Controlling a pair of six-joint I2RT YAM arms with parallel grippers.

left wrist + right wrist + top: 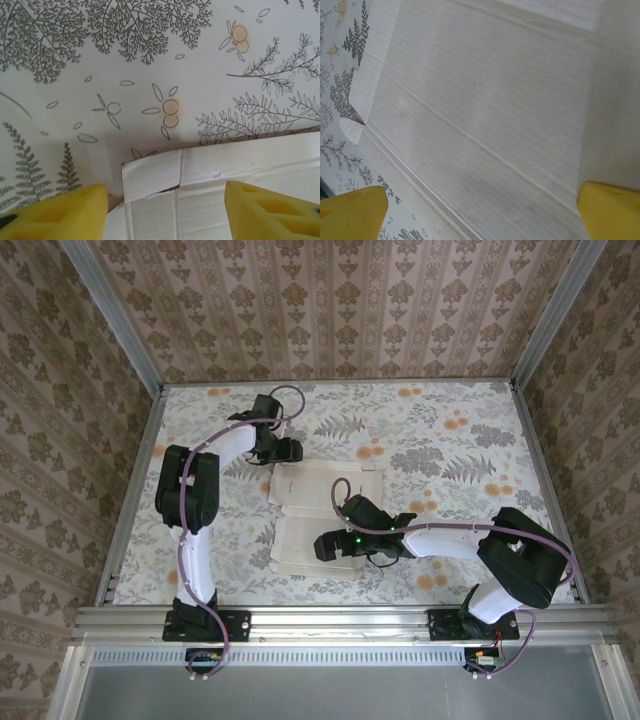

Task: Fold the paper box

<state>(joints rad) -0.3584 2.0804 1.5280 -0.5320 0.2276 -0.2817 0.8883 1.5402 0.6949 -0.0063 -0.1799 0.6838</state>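
Lying flat: off-white die-cut card paper box [318, 485], mid worktop [450, 430]
Left gripper [290, 451]: fingers apart, far edge
Right gripper [325, 545]: fingers apart, near half

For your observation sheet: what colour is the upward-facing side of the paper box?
Off-white, seen best on the paper box in the right wrist view.

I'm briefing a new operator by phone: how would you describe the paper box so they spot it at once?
Look at the floral-patterned table enclosed by wallpapered walls. Near its middle lies the paper box, a flat off-white card sheet with tabs. Its plain, creased surface stands out against the busy leaf-and-fruit print around it.
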